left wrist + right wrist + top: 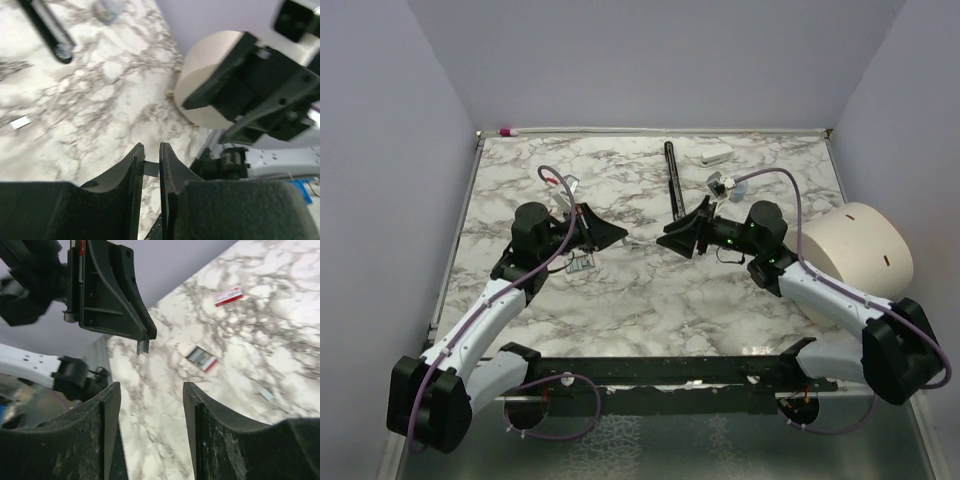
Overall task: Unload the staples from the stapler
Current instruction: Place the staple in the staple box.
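The box of staples, small, red and white with a grey face, lies flat on the marble just in front of my left arm. My left gripper [619, 236] [148, 147] hovers above the table, shut on a short grey strip of staples [150, 167] [143, 346] that sticks out at its fingertips. Facing it from the right with a small gap between them, my right gripper [666, 240] [150, 390] is open and holds nothing. A loose silvery sliver [20, 122] [266, 394] lies on the marble.
The long black stapler [674, 180] [47, 27] and a small white block [716, 154] lie at the back. A cream cylinder [855, 250] [210, 80] lies at the right edge. Another small red-and-white piece [229, 296] lies beyond the box of staples. Walls enclose three sides.
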Motion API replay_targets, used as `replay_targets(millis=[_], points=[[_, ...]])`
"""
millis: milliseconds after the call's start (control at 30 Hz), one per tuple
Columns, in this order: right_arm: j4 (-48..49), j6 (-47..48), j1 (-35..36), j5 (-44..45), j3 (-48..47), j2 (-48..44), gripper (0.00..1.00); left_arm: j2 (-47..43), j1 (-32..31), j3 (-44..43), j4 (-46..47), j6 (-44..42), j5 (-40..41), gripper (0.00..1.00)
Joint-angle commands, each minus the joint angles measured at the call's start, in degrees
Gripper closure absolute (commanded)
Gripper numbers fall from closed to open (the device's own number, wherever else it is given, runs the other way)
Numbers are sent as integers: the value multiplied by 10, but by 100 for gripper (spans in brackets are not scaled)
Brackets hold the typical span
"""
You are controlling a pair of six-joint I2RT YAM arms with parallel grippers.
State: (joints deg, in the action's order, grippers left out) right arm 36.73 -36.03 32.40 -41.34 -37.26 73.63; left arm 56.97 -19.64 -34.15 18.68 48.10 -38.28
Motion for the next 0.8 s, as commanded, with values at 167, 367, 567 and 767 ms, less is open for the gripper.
replay_targets(millis=[167, 367, 567, 767], points=[[-295, 306, -8, 162, -27, -96, 48, 31, -1, -93, -382, -144, 282, 84], [-321, 348, -8, 175, -34, -94, 48, 83, -2, -106, -420, -147, 398, 84], [-311, 373, -8, 180, -26, -104, 46, 128, -2, -113, -423, -143, 458, 85], [-293, 372, -8, 165, -21, -103, 46, 161, -13, -114, -398, -144, 495, 85]])
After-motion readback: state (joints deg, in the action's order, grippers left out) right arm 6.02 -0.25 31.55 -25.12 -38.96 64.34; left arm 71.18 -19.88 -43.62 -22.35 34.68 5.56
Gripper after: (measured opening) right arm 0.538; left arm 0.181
